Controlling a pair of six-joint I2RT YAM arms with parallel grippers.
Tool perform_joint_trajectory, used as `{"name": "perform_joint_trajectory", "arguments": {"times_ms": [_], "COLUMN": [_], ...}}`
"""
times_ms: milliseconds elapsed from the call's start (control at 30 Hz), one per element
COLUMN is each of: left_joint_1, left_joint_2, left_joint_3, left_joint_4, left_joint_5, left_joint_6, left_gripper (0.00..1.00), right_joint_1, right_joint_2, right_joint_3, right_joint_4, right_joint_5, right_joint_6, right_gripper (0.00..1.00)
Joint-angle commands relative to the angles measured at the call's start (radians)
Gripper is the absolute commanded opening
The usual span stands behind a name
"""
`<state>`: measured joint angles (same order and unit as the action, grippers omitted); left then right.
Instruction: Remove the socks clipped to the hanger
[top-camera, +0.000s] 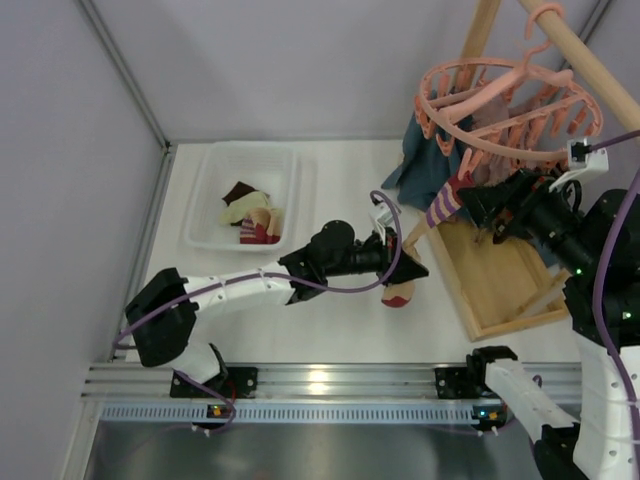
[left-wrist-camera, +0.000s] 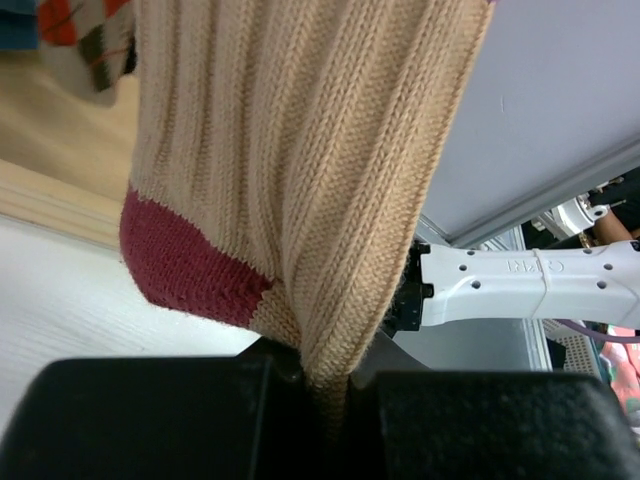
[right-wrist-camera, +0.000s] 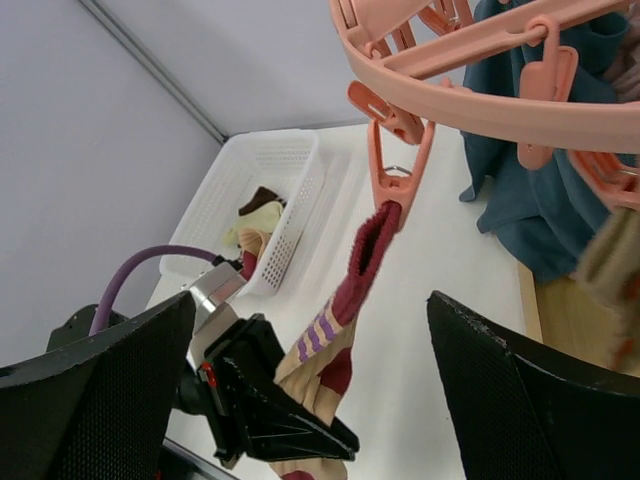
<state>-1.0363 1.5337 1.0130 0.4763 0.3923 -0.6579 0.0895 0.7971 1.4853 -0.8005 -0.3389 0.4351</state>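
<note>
Table (top-camera: 340, 330): white, with a wooden frame (top-camera: 500, 285) at the right and a white basket (top-camera: 252, 150) at the back left.

Hanger (right-wrist-camera: 500, 115): pink, 1 ring with straight crossbars, hung from the frame's pole. A blue cloth (right-wrist-camera: 545, 210) hangs just behind it.

Basket: holds several loose socks (top-camera: 250, 215) (exact count unclear).

Right gripper (top-camera: 482, 212): raised beside the hanger, fingers spread wide, touching nothing.

Left gripper (left-wrist-camera: 320, 385): reaches in well above the table, fingers clamped tight on the lower part of 1 striped sock (right-wrist-camera: 345, 300).

Striped sock: tan rib knit, purple bands, maroon cuff and heel. The cuff is pinched in 1 clip (right-wrist-camera: 395, 180) of the ring, and the toe hangs below the left fingers.

A diamond-patterned sock (left-wrist-camera: 85, 45) shows beyond it, at the edge of the left wrist view.
</note>
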Motion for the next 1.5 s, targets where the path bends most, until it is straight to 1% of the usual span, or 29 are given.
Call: {"name": "perform_joint_trajectory", "arguments": {"times_ms": [0, 233, 367, 500, 700, 1033, 1233, 1467], "left_joint_1": [-0.007, -0.021, -0.027, -0.034, -0.034, -0.034, -0.034, -0.034], "left_joint_2": [0.003, 0.080, 0.141, 0.158, 0.157, 0.158, 0.146, 0.140], "left_joint_3": [0.058, 0.122, 0.160, 0.170, 0.173, 0.161, 0.148, 0.144], "left_joint_4": [0.044, 0.044, 0.044, 0.042, 0.044, 0.044, 0.044, 0.044], "left_joint_5": [-0.050, -0.020, -0.001, -0.001, -0.017, -0.033, -0.033, -0.033], "left_joint_6": [0.023, 0.011, -0.003, -0.006, 0.010, 0.011, 0.010, 0.003], "left_gripper": [0.00, 0.00, 0.00, 0.00, 0.00, 0.00, 0.00, 0.00], "right_joint_1": [-0.002, -0.004, -0.004, -0.004, -0.004, -0.004, -0.004, -0.004], "right_joint_2": [0.028, 0.030, 0.017, 0.016, 0.034, 0.077, 0.102, 0.103], "right_joint_3": [-0.008, -0.063, -0.083, -0.088, -0.089, -0.046, -0.037, -0.076], "right_joint_4": [0.061, 0.078, 0.054, 0.031, 0.027, 0.081, 0.121, 0.248], "right_joint_5": [-0.009, 0.035, 0.093, 0.141, 0.185, 0.146, 0.155, 0.195], "right_joint_6": [0.001, -0.018, -0.062, -0.093, -0.091, -0.068, -0.067, -0.079], "right_gripper": [0.92, 0.91, 0.94, 0.99, 0.99, 0.99, 0.95, 0.89]}}
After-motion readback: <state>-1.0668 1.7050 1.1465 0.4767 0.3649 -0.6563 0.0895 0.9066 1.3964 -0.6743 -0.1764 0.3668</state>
